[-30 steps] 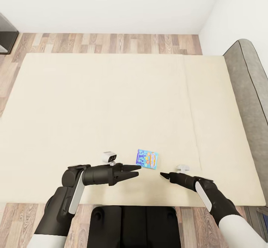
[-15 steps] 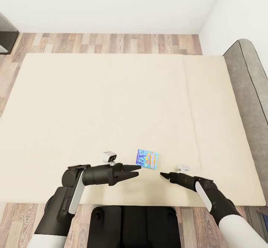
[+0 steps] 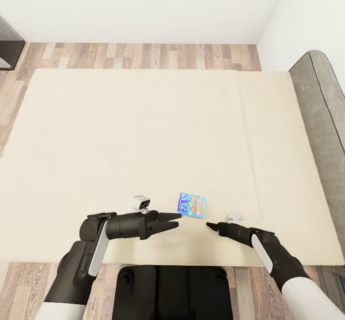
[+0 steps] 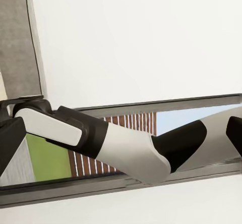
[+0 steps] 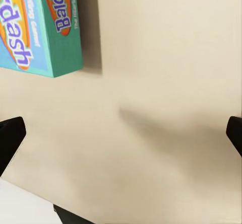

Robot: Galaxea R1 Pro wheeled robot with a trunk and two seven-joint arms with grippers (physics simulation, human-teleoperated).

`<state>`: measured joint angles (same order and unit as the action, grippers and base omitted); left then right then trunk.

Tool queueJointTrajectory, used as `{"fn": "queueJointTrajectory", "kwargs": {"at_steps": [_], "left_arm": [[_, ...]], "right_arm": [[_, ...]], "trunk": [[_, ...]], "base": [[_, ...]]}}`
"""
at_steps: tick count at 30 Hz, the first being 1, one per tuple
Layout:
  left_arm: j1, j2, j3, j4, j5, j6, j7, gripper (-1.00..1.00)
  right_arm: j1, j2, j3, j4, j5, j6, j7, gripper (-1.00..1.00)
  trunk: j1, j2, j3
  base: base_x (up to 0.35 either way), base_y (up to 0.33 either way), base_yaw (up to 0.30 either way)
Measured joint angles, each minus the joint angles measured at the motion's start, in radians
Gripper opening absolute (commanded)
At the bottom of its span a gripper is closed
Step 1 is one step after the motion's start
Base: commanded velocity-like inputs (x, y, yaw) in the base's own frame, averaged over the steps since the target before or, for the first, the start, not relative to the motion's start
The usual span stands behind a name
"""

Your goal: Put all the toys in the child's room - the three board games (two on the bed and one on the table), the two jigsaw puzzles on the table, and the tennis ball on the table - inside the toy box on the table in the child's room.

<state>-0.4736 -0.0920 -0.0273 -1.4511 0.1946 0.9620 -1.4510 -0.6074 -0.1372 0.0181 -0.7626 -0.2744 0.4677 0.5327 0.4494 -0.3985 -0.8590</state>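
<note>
Two empty claws, both wide open, near blue board game (image 3: 191,205).

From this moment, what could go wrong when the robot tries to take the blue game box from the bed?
1. The blue board game lies flat on the cream mattress, so the fingers may slide over it or push it away instead of gripping it.
2. It lies between the left end effector and the right end effector. If both move in together, they might collide.
3. The right wrist view catches just a corner of the box, so the aim may be off.
</note>
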Motion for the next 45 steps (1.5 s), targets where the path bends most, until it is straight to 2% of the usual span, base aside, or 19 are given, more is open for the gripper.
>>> {"fn": "queueJointTrajectory", "kwargs": {"at_steps": [45], "left_arm": [[0.000, 0.000, 0.000, 0.000, 0.000, -0.001, 0.000, 1.00]], "right_arm": [[0.000, 0.000, 0.000, 0.000, 0.000, 0.000, 0.000, 1.00]], "trunk": [[0.000, 0.000, 0.000]], "base": [[0.016, 0.029, 0.000]]}}
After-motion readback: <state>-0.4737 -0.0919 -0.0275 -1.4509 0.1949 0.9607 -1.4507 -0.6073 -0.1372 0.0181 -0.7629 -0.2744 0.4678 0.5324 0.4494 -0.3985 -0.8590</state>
